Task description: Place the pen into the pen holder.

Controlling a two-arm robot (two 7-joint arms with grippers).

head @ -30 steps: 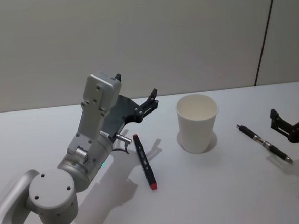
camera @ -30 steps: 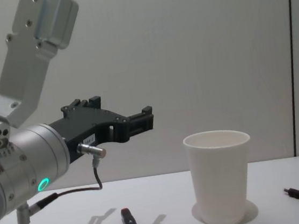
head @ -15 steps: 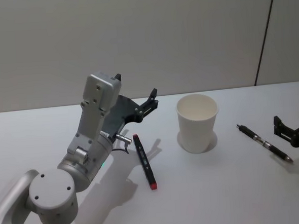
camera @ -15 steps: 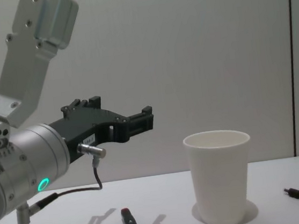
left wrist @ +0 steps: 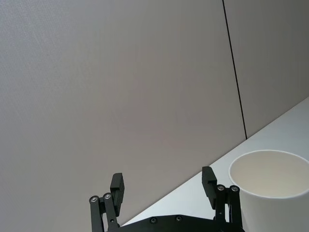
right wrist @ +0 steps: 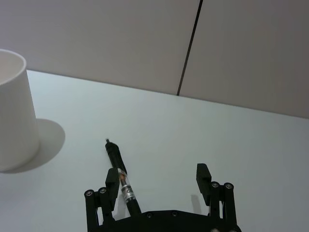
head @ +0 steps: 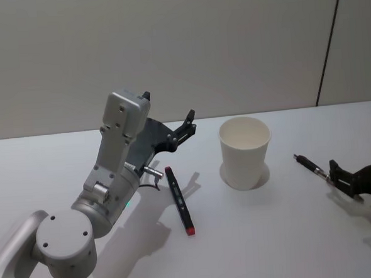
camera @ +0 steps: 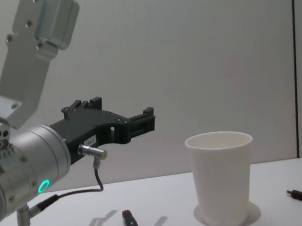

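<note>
Beside one pen holder [head: 244,153] lie two pens [head: 178,200] [head: 307,164]; left end effector [head: 168,106] and right end effector [right wrist: 157,175] gape wide.

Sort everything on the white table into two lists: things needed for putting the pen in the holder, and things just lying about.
In the job: plain white paper cup, upright; slim black pen with clear section, lying flat; right gripper, open, at that pen.

Lying about: thick black marker with red end; left gripper, open, raised.
</note>
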